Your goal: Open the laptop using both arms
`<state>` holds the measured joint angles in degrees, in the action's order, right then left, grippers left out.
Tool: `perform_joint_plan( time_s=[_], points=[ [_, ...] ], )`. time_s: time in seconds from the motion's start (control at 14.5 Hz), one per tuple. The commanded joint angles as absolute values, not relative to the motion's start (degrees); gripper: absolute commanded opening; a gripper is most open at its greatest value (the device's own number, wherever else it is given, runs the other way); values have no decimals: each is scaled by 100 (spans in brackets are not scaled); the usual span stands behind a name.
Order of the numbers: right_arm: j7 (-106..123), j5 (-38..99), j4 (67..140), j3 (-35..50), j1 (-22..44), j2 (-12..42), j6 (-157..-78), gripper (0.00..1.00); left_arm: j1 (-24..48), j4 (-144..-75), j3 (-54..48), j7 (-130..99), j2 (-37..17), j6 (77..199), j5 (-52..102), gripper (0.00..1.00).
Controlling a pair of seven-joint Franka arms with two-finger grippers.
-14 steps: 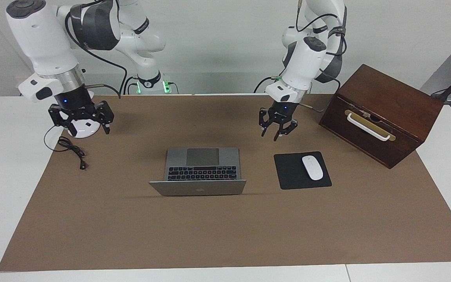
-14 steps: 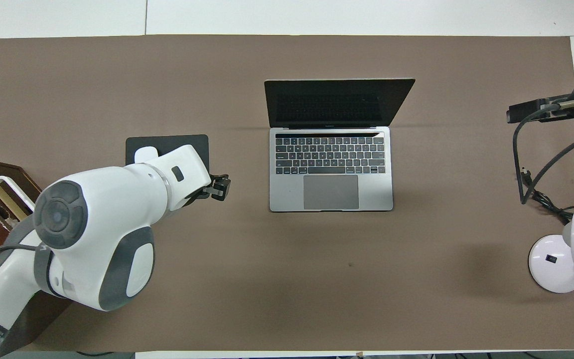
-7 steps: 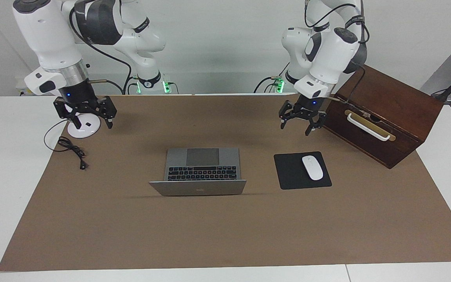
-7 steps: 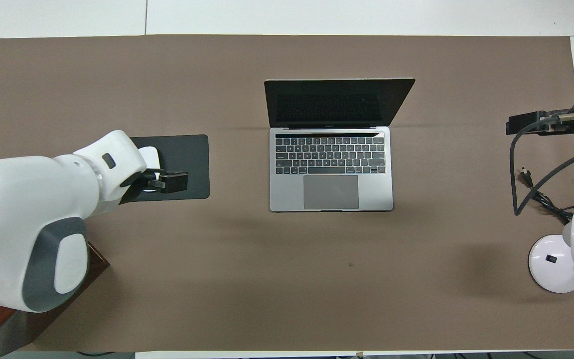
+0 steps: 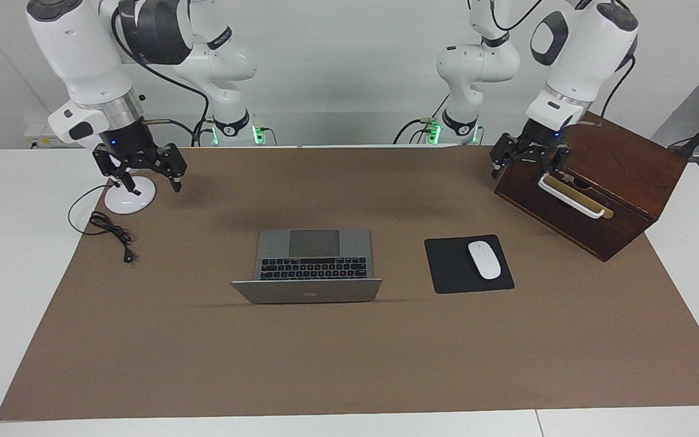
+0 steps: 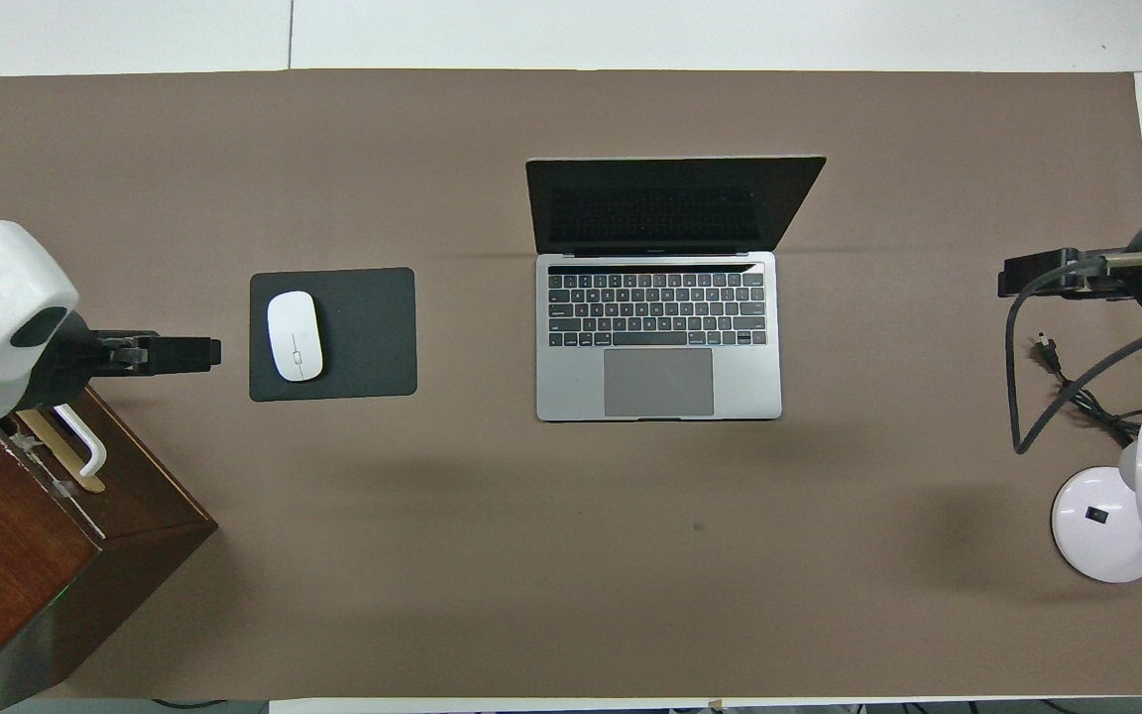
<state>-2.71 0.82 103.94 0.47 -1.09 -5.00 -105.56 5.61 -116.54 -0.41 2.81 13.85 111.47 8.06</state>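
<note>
The silver-grey laptop [image 5: 307, 267] [image 6: 658, 337] sits in the middle of the brown mat with its lid raised, black keys and grey trackpad showing and the dark screen facing the robots. Neither arm touches it. My left gripper [image 5: 526, 170] [image 6: 189, 354] hangs open over the wooden box's edge by the white handle, well off toward the left arm's end of the table. My right gripper [image 5: 150, 182] [image 6: 1012, 278] hangs open above the mat beside the lamp base, toward the right arm's end. Both grippers hold nothing.
A black mouse pad [image 5: 446, 270] [image 6: 363, 337] with a white mouse [image 5: 484, 260] [image 6: 294, 335] lies beside the laptop. A dark wooden box [image 5: 592, 176] [image 6: 26, 535] stands at the left arm's end. A white round lamp base [image 5: 130, 199] [image 6: 1096, 516] and black cable [image 5: 113, 233] lie at the right arm's end.
The left arm swung away from the laptop, past the mouse pad, to the wooden box, and its fingers spread wider. The right gripper drifted slightly down and toward the robots. The laptop stayed put.
</note>
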Motion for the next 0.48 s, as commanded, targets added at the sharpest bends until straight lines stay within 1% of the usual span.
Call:
perform_joint_plan(
  time_s=[0.0, 0.14, 0.28, 0.41],
  points=[
    [-352, 167, 10556, 88, -141, -764, -10530, 96, 291, -11278, -97, 290, 1371, 10531, 580, 100],
    [-325, 167, 10294, 97, -141, -817, -10503, 96, 150, -10883, -97, 272, 1319, 9935, 519, 100],
    [-325, 176, 10021, 97, -149, -817, -10328, 96, 158, -10452, -123, 264, 1283, 9337, 72, 100],
    [-325, 167, 9845, 88, -149, -817, -10135, 96, 167, -10214, -106, 264, 1301, 9019, 18, 100]
  ],
)
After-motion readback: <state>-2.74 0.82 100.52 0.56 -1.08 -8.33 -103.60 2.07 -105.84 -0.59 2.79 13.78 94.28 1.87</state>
